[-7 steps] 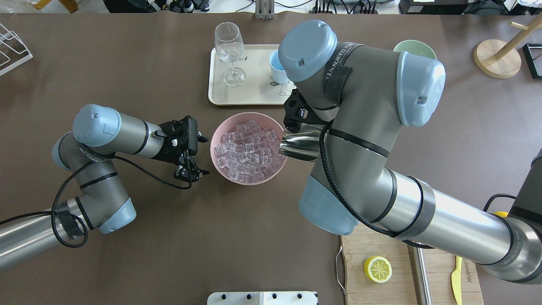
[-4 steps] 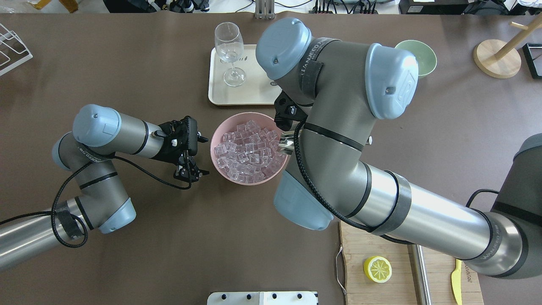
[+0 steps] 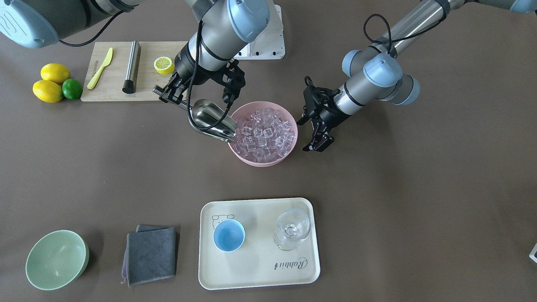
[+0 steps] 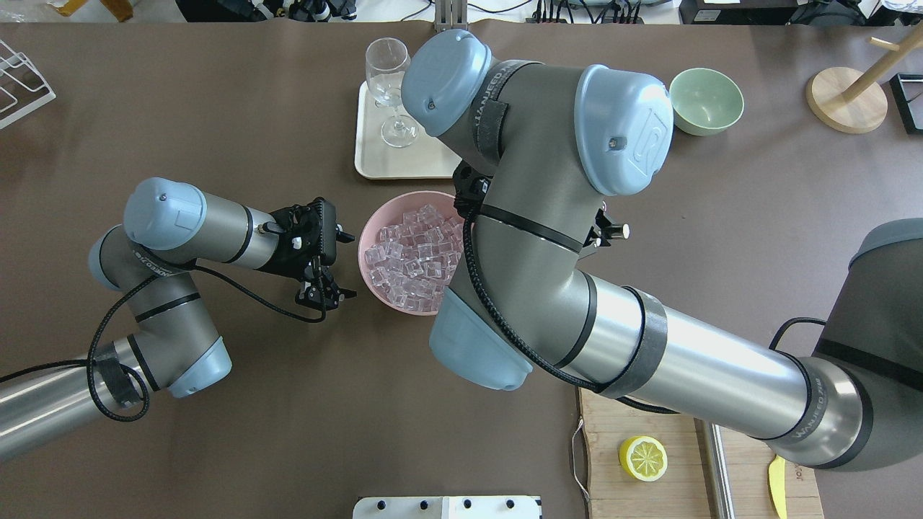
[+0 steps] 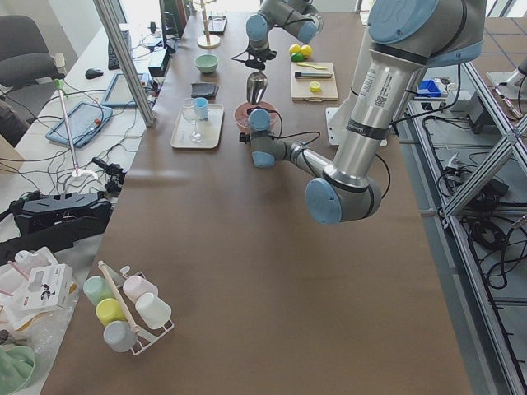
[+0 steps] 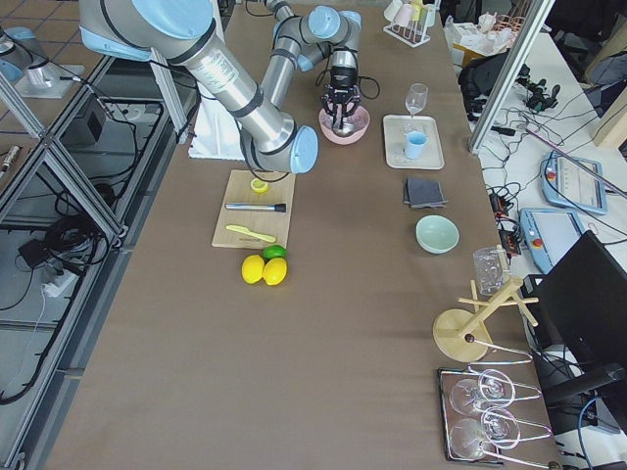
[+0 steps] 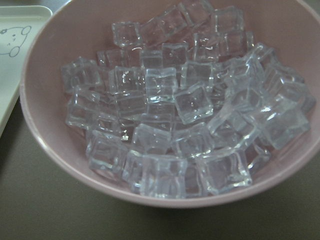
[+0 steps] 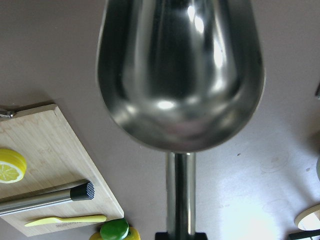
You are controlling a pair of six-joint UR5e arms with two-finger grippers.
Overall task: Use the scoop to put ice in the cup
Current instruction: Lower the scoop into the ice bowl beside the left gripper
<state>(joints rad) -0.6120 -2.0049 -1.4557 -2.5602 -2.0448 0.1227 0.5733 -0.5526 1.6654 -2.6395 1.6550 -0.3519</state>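
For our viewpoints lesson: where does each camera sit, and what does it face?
Front-facing: across table, looking down; both arms, mirrored.
Overhead: behind robot, looking down; both arms.
Left: table end; left arm nearest.
Right: other end; right arm nearest.
Left wrist: onto ice; robot unseen.
Right wrist: along scoop.
Shared: pink bowl, first two.

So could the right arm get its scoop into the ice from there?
Probably yes: the empty scoop is at the rim of the pink bowl, with nothing between it and the ice.
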